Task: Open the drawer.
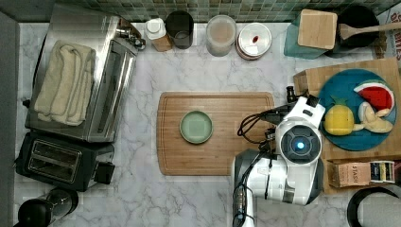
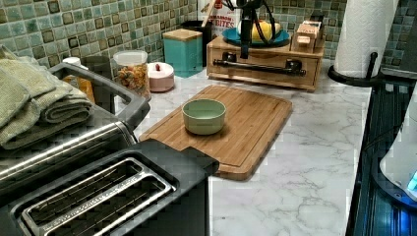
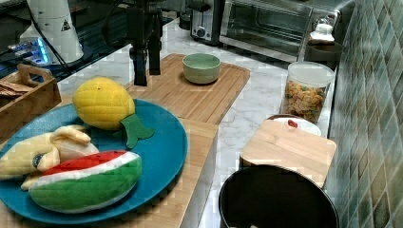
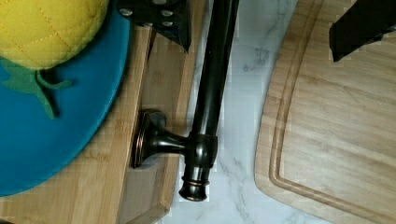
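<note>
Here I hold the pincer [image 3: 146, 66] fingers apart, above the black bar handle [image 2: 259, 67], not yet around it, so a pull can open the drawer [image 2: 263, 69], shut at the tabletop's [image 2: 314, 162] far end in the left view, beyond the cutting board [image 2: 246, 123].

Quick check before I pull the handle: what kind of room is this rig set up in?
Most likely a kitchen counter, possibly a mock-up. A marble-look countertop runs under a green tile backsplash, with a toaster, a toaster oven and a wooden cutting board. The fruit on the blue plate is plush.
</note>
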Tool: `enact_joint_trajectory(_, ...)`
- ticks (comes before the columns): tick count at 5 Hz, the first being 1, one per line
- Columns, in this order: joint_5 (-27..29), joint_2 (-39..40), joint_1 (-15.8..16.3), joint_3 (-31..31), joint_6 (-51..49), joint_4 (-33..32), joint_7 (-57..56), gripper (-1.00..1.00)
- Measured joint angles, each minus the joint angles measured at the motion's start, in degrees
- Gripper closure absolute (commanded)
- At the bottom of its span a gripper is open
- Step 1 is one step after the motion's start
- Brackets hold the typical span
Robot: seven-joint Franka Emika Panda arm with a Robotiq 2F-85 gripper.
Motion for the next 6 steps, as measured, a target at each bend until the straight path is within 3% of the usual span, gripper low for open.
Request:
enact_joint_trajectory(3,1.0,6.7,-3.2,-1.1,6.3,-0.4,0.1,-1.0)
enact_joint_trajectory(5,7.6,9.5,-4.1,-1.7,7.9,-1.0,0.1,-1.0)
enact_joint_trajectory(6,8.2,8.7,-4.1,-1.4,8.2,-1.6,0.1,-1.0)
